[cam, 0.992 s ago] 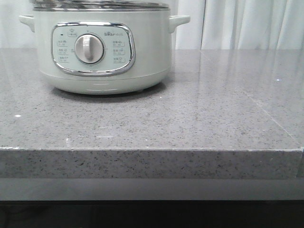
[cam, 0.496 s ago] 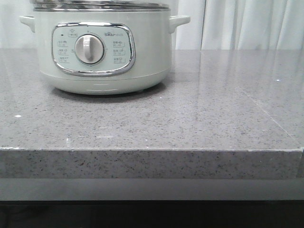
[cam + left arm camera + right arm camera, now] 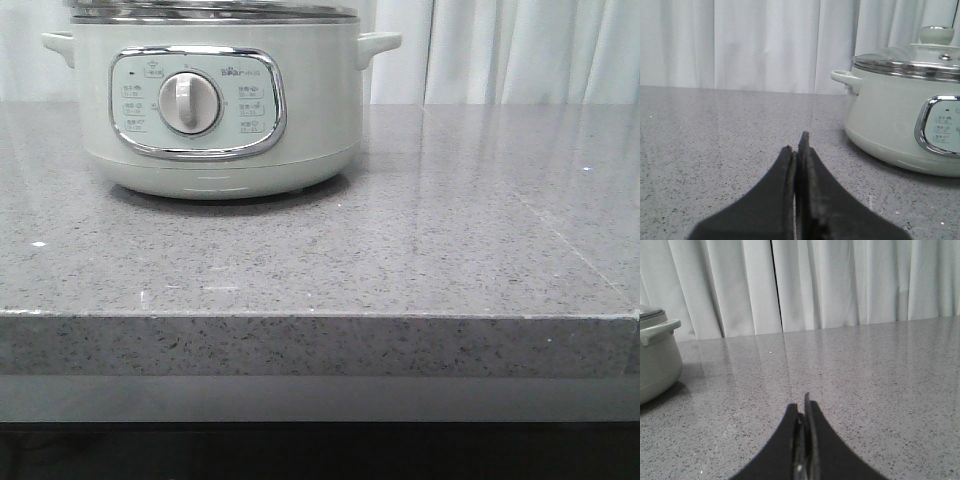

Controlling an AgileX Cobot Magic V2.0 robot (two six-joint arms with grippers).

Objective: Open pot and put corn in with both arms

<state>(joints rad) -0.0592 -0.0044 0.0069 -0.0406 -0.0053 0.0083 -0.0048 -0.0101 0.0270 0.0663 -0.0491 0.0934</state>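
The pot [image 3: 215, 110] is a pale mint-white cooker at the back left of the grey counter, its steel-rimmed lid on. Its chrome-framed panel with a round dial [image 3: 188, 103] faces me. In the left wrist view the pot [image 3: 895, 120] stands ahead and to one side, lid knob [image 3: 936, 35] on top. My left gripper [image 3: 796, 142] is shut, empty, low over the counter. In the right wrist view only a pot handle [image 3: 660, 330] and part of its wall show at the edge. My right gripper [image 3: 802, 404] is shut on nothing. The corn is out of view.
The speckled grey counter [image 3: 400, 250] ends in a front edge [image 3: 320, 318] near me. White curtains [image 3: 520, 50] hang behind it. Neither arm shows in the front view.
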